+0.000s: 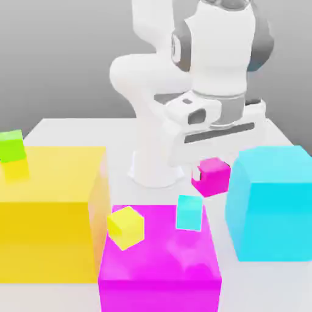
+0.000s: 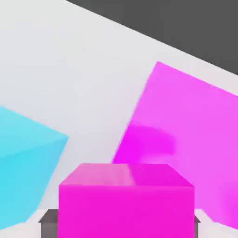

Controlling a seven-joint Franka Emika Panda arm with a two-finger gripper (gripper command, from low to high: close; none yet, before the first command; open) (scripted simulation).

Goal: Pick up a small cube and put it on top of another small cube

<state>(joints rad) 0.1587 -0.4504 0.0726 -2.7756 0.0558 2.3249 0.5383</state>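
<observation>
The small cube (image 1: 211, 177), glossy magenta-pink, sits under the white hand of my arm, between the big magenta block (image 1: 158, 268) and the big cyan block (image 1: 271, 204). My gripper (image 1: 211, 159) is shut on it. In the hand view the small cube (image 2: 125, 200) is very close, with a grey fingertip (image 2: 46, 224) showing at each of its lower sides. Beyond it lie the big magenta block (image 2: 190, 135) and the big cyan block (image 2: 21, 162). I cannot tell whether the cube is clear of the table.
A small cyan cube (image 1: 189, 212) and a small yellow cube (image 1: 126, 227) rest on top of the big magenta block. A big yellow block (image 1: 52, 207) stands at the exterior view's left with a small green cube (image 1: 11, 145) on it. The arm's base (image 1: 155, 164) stands behind.
</observation>
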